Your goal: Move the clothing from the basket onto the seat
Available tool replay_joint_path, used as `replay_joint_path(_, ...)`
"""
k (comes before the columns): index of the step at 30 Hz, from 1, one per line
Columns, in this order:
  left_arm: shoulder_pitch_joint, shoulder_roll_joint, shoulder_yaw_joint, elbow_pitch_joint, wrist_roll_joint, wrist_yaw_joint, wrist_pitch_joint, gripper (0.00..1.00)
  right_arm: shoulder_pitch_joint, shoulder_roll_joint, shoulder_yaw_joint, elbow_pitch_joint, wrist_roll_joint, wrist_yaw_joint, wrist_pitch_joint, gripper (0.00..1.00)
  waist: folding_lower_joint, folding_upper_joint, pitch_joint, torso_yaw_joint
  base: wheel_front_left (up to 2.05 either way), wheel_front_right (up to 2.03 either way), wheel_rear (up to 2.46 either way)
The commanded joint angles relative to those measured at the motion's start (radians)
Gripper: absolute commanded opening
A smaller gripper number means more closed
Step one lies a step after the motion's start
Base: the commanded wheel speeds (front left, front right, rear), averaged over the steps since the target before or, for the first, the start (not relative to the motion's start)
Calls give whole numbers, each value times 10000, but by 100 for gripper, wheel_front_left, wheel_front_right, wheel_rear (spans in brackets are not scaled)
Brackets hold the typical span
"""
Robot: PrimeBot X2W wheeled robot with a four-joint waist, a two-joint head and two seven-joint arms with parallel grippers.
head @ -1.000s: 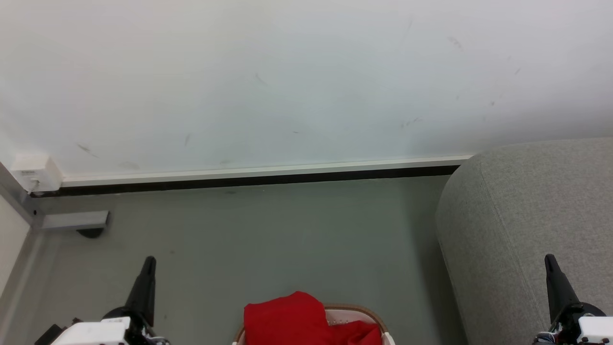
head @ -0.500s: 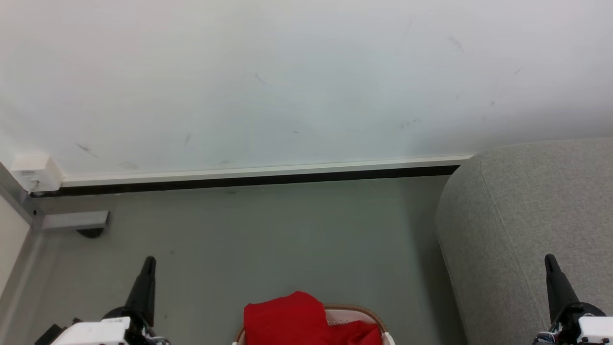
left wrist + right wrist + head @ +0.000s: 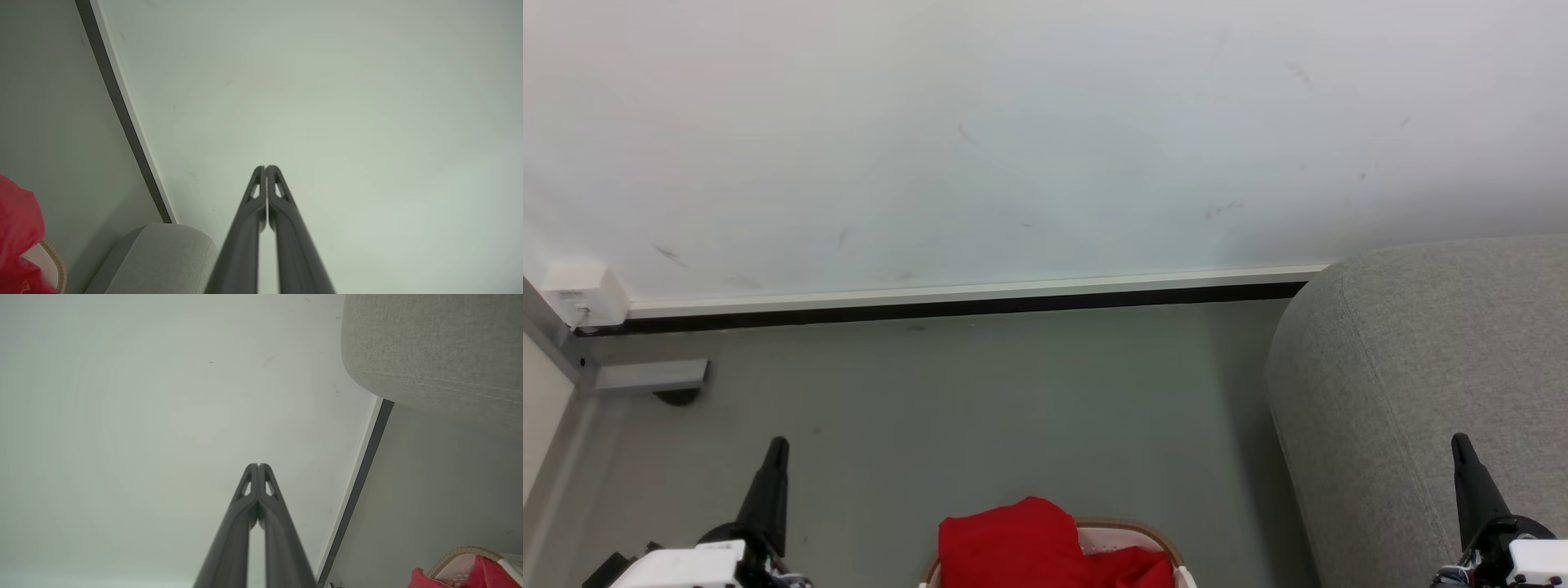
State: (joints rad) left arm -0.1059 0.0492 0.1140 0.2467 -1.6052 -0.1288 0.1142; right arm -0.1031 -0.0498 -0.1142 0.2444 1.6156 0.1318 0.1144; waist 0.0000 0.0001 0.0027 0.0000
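The red clothing [image 3: 1021,539] lies heaped in the white basket [image 3: 1127,535] with its brown rim, at the bottom centre of the head view. The grey seat [image 3: 1421,367] rises at the right. My left gripper [image 3: 778,445] stands at the lower left, left of the basket, shut with nothing held. My right gripper [image 3: 1460,443] stands at the lower right in front of the seat, also shut and empty. In the left wrist view the fingertips meet at my left gripper [image 3: 266,167], with clothing [image 3: 16,228] and seat [image 3: 163,257] at the lower left. The right wrist view shows my right gripper [image 3: 258,465], seat [image 3: 433,347] and basket [image 3: 461,555].
A white wall [image 3: 1013,139] with a dark baseboard [image 3: 947,309] runs across behind the grey floor [image 3: 1013,408]. A small white box [image 3: 584,294] and a grey bracket [image 3: 649,377] sit in the left corner.
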Motion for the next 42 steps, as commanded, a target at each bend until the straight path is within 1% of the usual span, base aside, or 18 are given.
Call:
replay_joint_path(1,-96,21,13,-6,-144,-49,28,0,-132,1,-28,31,-64,-24,16,0,0,-1,0,0,0,0,0)
replay_joint_path(22,-96,21,13,-6,-144,-49,28,0,-133,1,-27,31,-64,-24,16,0,0,-1,0,0,0,0,0)
replay_joint_path(23,0,0,1,-3,1,0,-5,100,-1,0,4,-4,0,0,-2,100,0,-1,0,0,0,0,0)
replay_joint_path(25,114,-32,-10,126,13,27,-24,100,105,25,38,143,4,0,-19,100,0,-1,1,0,0,0,0)
replay_joint_path(31,161,-27,-134,-111,89,22,-338,100,127,19,363,-52,12,-1,-332,100,0,-1,2,4,0,0,0)
replay_joint_path(36,185,-3,-171,-311,446,18,-535,100,94,3,529,-137,-202,-2,-534,100,0,-1,7,-8,0,0,0)
replay_joint_path(42,220,2,-145,-627,1663,14,-814,100,54,4,657,-358,-940,-3,-815,100,0,-1,24,-38,0,0,0)
